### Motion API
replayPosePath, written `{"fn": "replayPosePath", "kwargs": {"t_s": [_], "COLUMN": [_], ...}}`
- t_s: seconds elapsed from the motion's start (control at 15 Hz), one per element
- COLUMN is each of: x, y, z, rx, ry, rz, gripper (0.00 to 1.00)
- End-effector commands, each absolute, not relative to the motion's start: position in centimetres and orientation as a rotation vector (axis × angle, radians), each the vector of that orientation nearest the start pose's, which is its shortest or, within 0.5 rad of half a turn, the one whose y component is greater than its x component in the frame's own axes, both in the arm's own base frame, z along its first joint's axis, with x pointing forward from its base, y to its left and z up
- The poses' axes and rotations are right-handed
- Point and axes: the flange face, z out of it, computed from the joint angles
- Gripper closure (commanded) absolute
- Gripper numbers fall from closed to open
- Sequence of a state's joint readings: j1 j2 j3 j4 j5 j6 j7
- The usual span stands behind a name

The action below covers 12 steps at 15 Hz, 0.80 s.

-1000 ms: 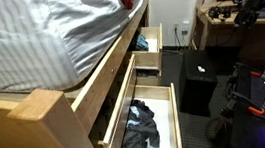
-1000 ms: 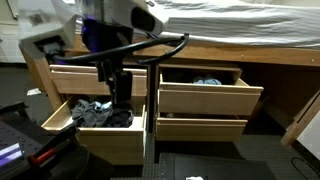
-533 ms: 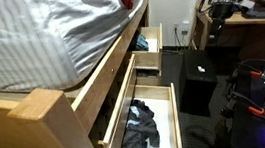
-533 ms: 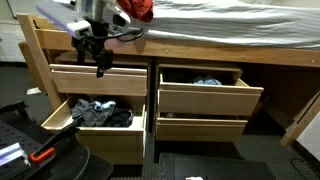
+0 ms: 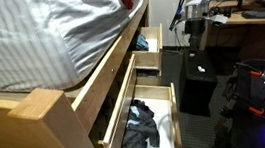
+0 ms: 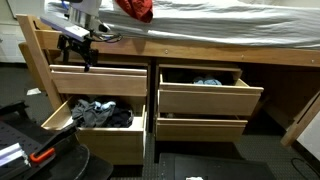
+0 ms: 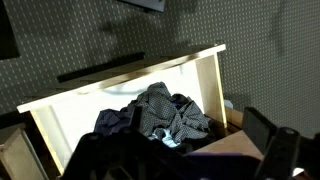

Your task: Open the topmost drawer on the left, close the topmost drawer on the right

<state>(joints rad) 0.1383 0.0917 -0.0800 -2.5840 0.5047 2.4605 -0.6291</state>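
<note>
Hanging by the bed rail (image 6: 200, 52) above the partly open top left drawer (image 6: 100, 80), the tool (image 6: 78, 62) hides how far it is open. The top right drawer (image 6: 205, 95) stands ajar; clothes (image 6: 95, 112) fill the open lower-left drawer (image 6: 105, 142).

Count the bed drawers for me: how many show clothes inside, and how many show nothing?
Showing clothes: 2, the lower left drawer and the upper right drawer
Showing no contents: 2, the upper left drawer and the lower right drawer
Total: 4 drawers
</note>
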Motion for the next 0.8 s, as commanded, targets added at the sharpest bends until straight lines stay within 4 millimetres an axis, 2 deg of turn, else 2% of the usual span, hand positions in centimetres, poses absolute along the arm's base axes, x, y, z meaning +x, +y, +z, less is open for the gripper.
{"fn": "replayPosePath", "kwargs": {"t_s": [0.0, 0.13, 0.33, 0.53, 0.6, 0.67, 0.73], "x": [43.4, 47.7, 54.2, 60.4, 51.4, 52.8, 52.5], "y": [1.3, -0.1, -0.6, 1.2, -0.3, 0.5, 0.8], "z": [21.7, 23.0, 23.9, 24.2, 24.8, 24.4, 23.8], "rx": [-2.809, -2.721, -2.63, -2.523, -2.551, -2.52, -2.485], "ry": [-0.295, -0.164, 0.037, 0.218, 0.259, 0.321, 0.371], "rz": [0.107, 0.002, -0.152, -0.324, -0.368, -0.419, -0.445], "gripper": [0.0, 0.0, 0.0, 0.0, 0.0, 0.0, 0.0]}}
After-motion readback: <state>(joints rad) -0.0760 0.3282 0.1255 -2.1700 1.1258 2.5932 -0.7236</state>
